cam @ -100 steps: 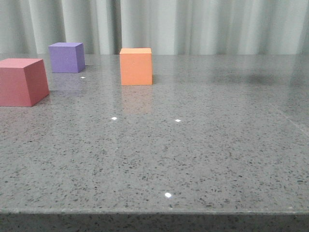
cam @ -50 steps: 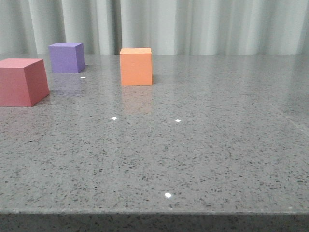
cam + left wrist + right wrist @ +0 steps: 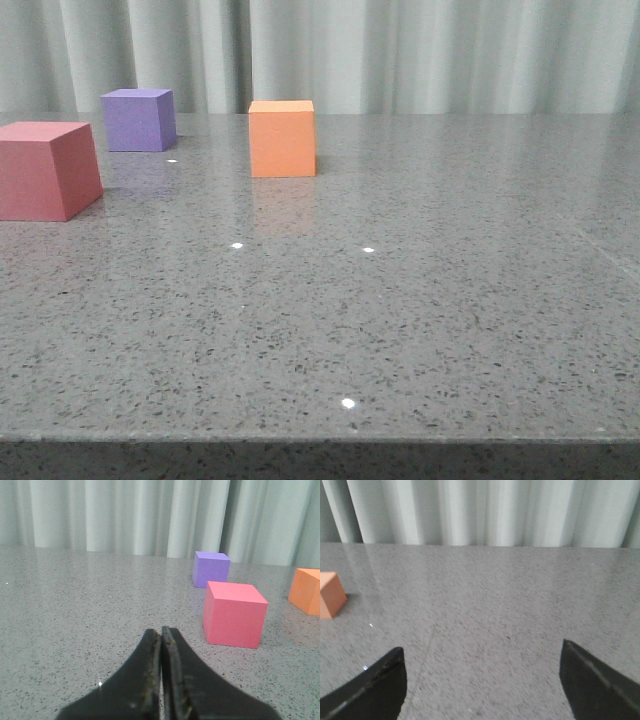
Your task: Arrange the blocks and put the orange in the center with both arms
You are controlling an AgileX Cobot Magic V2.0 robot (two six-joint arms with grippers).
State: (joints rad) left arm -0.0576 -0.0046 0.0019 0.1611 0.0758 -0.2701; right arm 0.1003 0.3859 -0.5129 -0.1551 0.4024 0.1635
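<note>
The orange cube stands on the grey table toward the back, left of the middle. A purple cube sits further left near the curtain, and a pink-red cube lies at the left edge, closer to me. Neither arm shows in the front view. In the left wrist view my left gripper is shut on nothing, with the pink-red cube just ahead and to its side, the purple cube behind it and the orange cube at the picture's edge. My right gripper is open over bare table, the orange cube far off to one side.
A speckled grey stone table runs back to a pale green curtain. Its front edge crosses the bottom of the front view.
The cubes have not moved. A dark shadow at the right rear of the table has faded away.
</note>
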